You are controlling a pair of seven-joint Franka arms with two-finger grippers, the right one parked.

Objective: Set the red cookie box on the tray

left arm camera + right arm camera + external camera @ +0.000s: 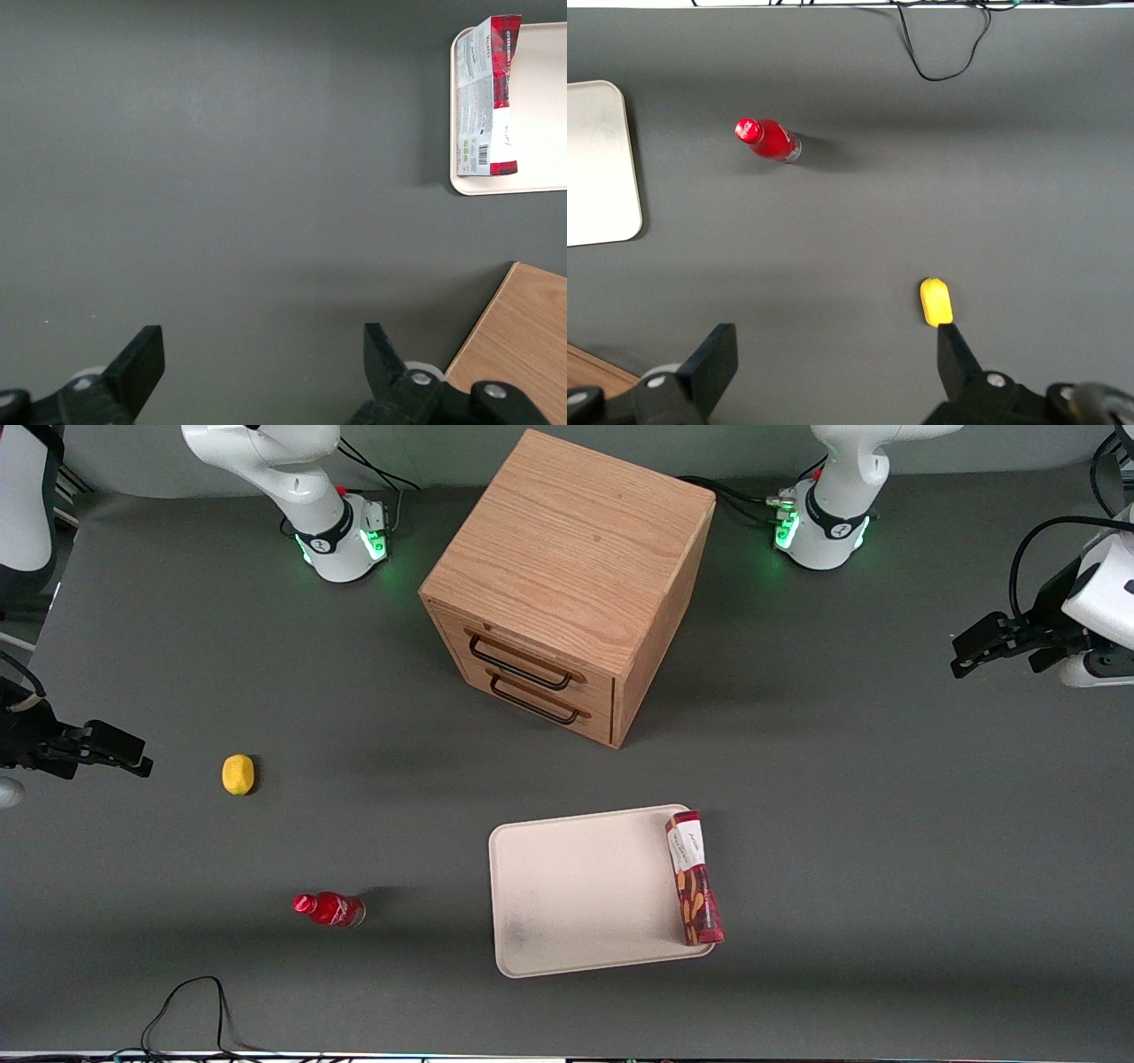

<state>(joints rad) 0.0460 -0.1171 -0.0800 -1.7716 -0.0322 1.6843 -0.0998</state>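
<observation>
The red cookie box [695,877] lies flat along the short edge of the cream tray [576,895] that faces the working arm's end of the table. Its white end points toward the wooden cabinet. In the left wrist view the red cookie box [487,97] rests on the rim of the tray [540,106]. My gripper [966,655] hovers high at the working arm's end of the table, well away from the tray. It stands open [264,354] over bare grey mat, nothing between its fingers.
A wooden two-drawer cabinet [567,576] stands farther from the front camera than the tray. A small red bottle [330,909] and a yellow lemon [237,774] lie toward the parked arm's end. A black cable [190,1010] loops near the front edge.
</observation>
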